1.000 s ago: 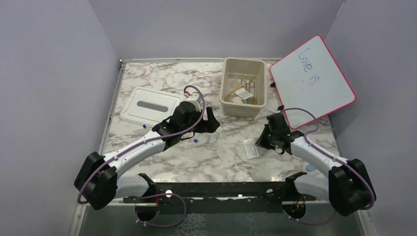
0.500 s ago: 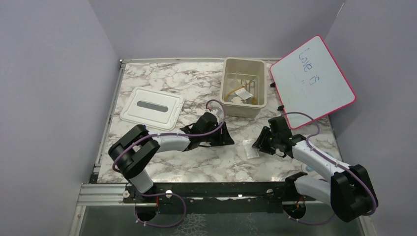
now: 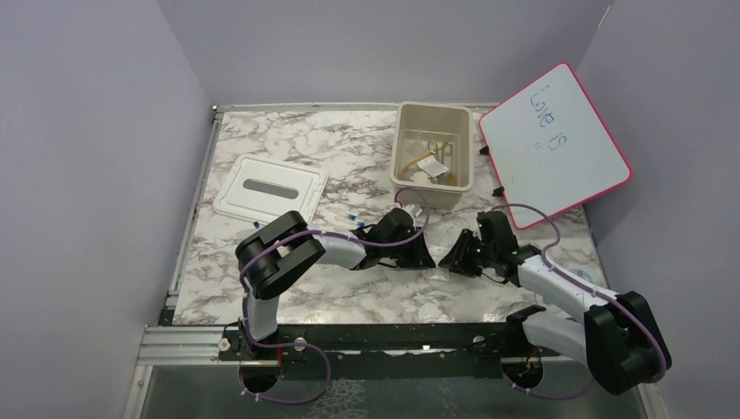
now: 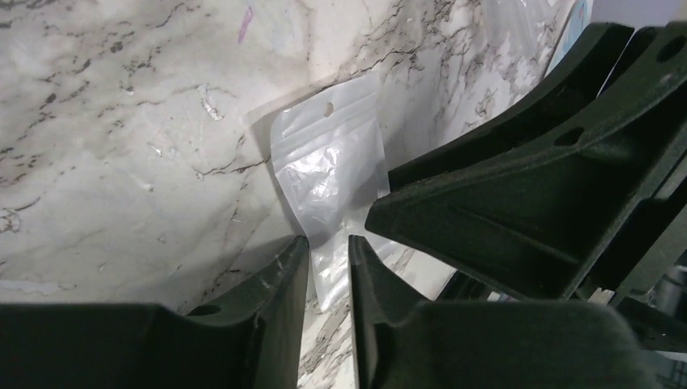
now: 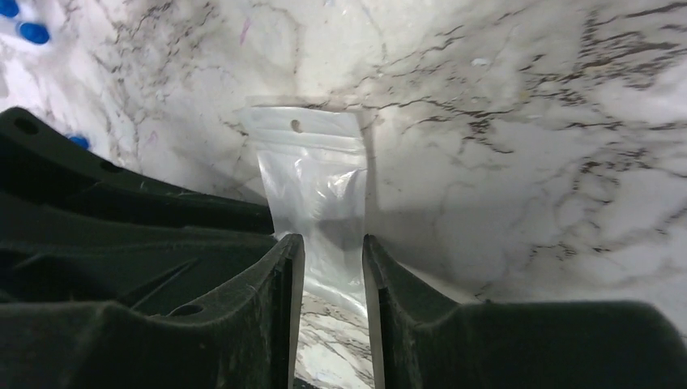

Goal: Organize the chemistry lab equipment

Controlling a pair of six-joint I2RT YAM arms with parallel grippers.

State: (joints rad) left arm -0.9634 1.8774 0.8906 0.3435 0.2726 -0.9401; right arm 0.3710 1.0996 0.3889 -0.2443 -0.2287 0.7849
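A clear plastic packet (image 3: 434, 274) lies flat on the marble table between my two grippers. Seen from the left wrist, the packet (image 4: 328, 166) has its lower end in the narrow gap of my left gripper (image 4: 328, 243), and the film looks loose there. My right gripper (image 5: 332, 243) straddles the same packet (image 5: 312, 174) from the opposite side with a wider gap. From above, the left gripper (image 3: 426, 259) and right gripper (image 3: 450, 259) nearly meet. Blue-capped tubes (image 3: 349, 215) lie left of them. An amber tube (image 3: 428, 157) and packets sit in the tub.
The beige tub (image 3: 434, 108) stands at the back centre, its white lid (image 3: 270, 188) at the left. A pink-framed whiteboard (image 3: 554, 144) leans at the back right. Blue caps (image 5: 32, 32) show at the right wrist view's top left. The right gripper's fingers (image 4: 502, 194) crowd the left wrist view.
My left arm swung right from beside the lid to the packet, its jaws narrowing from wide to a slim gap. The right gripper crept left onto the packet.
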